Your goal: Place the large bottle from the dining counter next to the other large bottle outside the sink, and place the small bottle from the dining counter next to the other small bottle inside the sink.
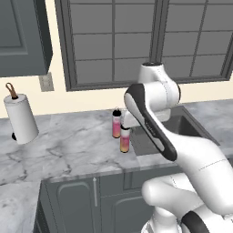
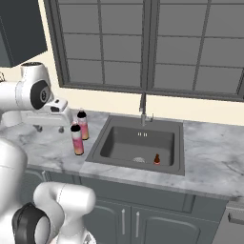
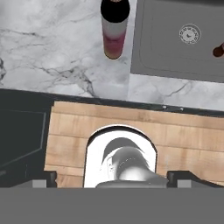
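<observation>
Two large pink-and-orange bottles with dark caps stand close together on the marble counter just left of the sink (image 2: 138, 145): one farther back (image 2: 83, 125), one nearer the front edge (image 2: 76, 138). In the left base view they are the back bottle (image 1: 117, 123) and the front bottle (image 1: 125, 139). A small reddish bottle (image 2: 157, 159) stands inside the sink basin by the drain, and also shows at the hand view's right edge (image 3: 218, 50). My gripper (image 2: 49, 128) hangs open above the counter, in front of the large bottles, with nothing between its fingers. One large bottle (image 3: 114, 29) shows from above.
A faucet (image 2: 142, 108) rises behind the sink under the window. A paper towel roll (image 1: 20, 119) stands at the counter's far left below a wall cabinet (image 1: 22, 36). Bare marble (image 1: 68, 145) lies between the roll and the bottles.
</observation>
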Available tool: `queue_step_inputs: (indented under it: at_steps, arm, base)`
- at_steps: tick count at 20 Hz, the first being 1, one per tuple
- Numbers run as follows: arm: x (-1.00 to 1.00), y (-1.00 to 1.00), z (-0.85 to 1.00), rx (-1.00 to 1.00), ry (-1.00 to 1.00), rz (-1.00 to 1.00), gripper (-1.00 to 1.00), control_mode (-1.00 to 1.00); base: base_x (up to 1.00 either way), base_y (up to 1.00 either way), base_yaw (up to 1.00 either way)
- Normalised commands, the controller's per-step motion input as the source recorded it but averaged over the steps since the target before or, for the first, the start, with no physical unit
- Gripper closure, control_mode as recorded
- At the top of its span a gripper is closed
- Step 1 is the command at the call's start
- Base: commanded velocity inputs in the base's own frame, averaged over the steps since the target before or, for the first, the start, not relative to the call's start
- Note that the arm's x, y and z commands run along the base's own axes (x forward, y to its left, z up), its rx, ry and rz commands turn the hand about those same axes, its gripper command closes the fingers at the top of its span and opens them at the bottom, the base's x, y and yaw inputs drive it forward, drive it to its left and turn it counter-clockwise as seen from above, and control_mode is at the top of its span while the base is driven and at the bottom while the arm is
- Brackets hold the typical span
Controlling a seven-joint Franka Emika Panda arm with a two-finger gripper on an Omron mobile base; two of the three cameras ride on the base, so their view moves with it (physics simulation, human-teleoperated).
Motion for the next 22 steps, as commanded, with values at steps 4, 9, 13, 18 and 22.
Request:
queue_step_inputs:
  at_steps: [4, 9, 13, 18, 22]
  arm:
    - [-0.75, -0.42, 0.07, 0.07, 0.00, 0.00, -1.00, -1.00]
    - [-0.40, -0.33, 0.00, 0.01, -0.04, 0.01, -1.00, -1.00]
    - [-0.12, -0.04, 0.00, 0.00, 0.00, 0.00, -1.00, -1.00]
    - [0.00, 0.00, 0.00, 0.00, 0.00, 0.00, -1.00, -1.00]
    - [0.00, 0.00, 0.00, 0.00, 0.00, 0.00, -1.00, -1.00]
  base:
    - [0.00, 0.00, 0.00]
    - [0.00, 0.00, 0.00]
    - [0.00, 0.00, 0.00]
    - [0.00, 0.00, 0.00]
    - [0.00, 0.00, 0.00]
